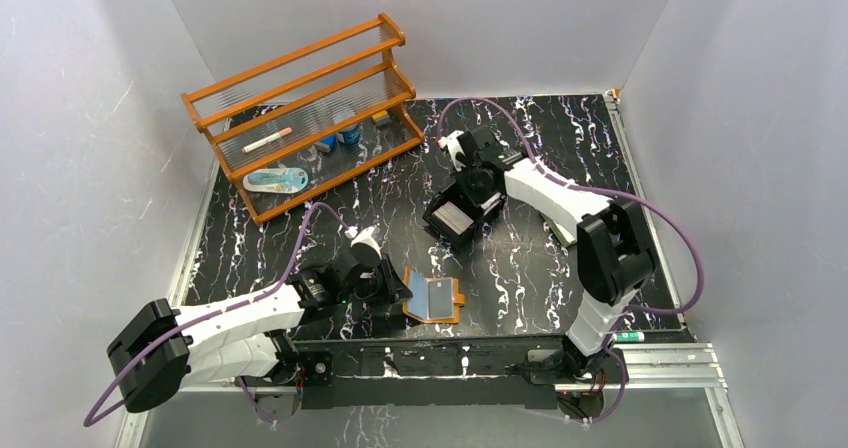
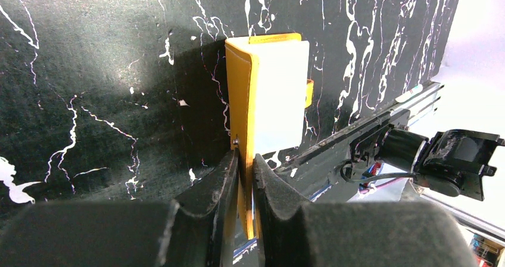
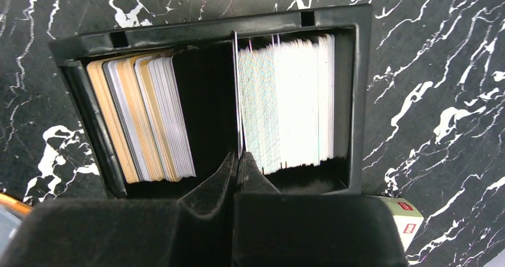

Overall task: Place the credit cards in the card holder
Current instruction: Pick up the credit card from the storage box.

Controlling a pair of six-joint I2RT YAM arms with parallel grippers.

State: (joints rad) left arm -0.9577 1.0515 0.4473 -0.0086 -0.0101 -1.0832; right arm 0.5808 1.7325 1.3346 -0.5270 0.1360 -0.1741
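Right claw (image 3: 238, 158) pinched shut on single card (image 3: 236, 94), edge-on over black tray (image 3: 357, 100), frame centre. Card holder (image 1: 434, 298) lies lower left of it, open, cover clamped in left claw (image 2: 244, 160).

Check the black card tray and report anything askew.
The tan and grey credit cards in the black tray lean sideways against its outer wall, leaving an empty gap beside them; the white stack stands upright. Nothing spilled or damaged.

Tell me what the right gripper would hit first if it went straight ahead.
The shut right gripper points into the black tray. It would likely first meet the thin upright edge at its tips, divider or card, I can't tell.
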